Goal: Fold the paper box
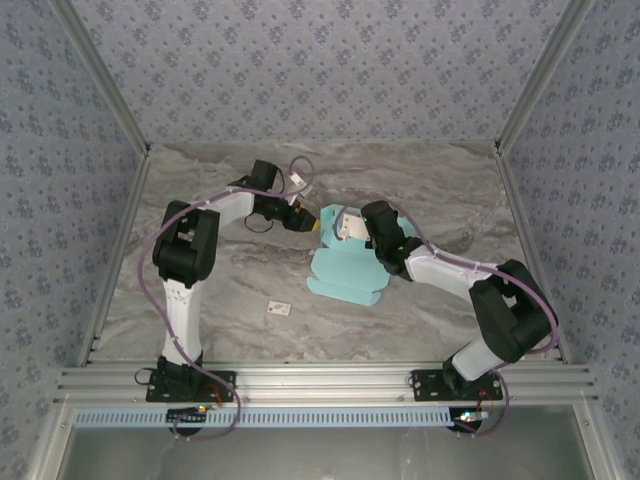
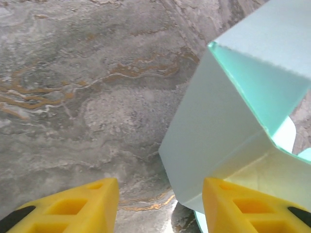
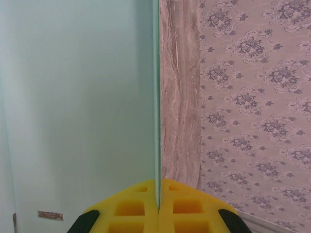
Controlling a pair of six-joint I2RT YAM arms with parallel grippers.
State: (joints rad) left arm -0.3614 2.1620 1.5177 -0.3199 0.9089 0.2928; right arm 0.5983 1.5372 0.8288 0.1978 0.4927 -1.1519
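Surroundings: a grey marbled table [image 1: 200, 300] closed in by walls [image 1: 320, 60] with blue floral paper.
Box: mint card [image 1: 345, 275], mid-table, between the 2 arms; its near part lies flat on the table and its far panels stand up, partly folded.
Left tool: [image 1: 308, 224] low at the box's left edge, its 2 yellow fingers [image 2: 87, 204] spread apart. The wrist view shows bare table between them and a raised box corner [image 2: 214, 126] just by the right finger; nothing is pinched.
Right tool: [image 1: 352, 228] at the box's raised far panel, its fingers [image 3: 131, 206] pressed together on the thin edge of an upright sheet of the box [image 3: 77, 97].
Tag: a small white tag [image 1: 279, 309] lies on the table, apart from the box on its near left.
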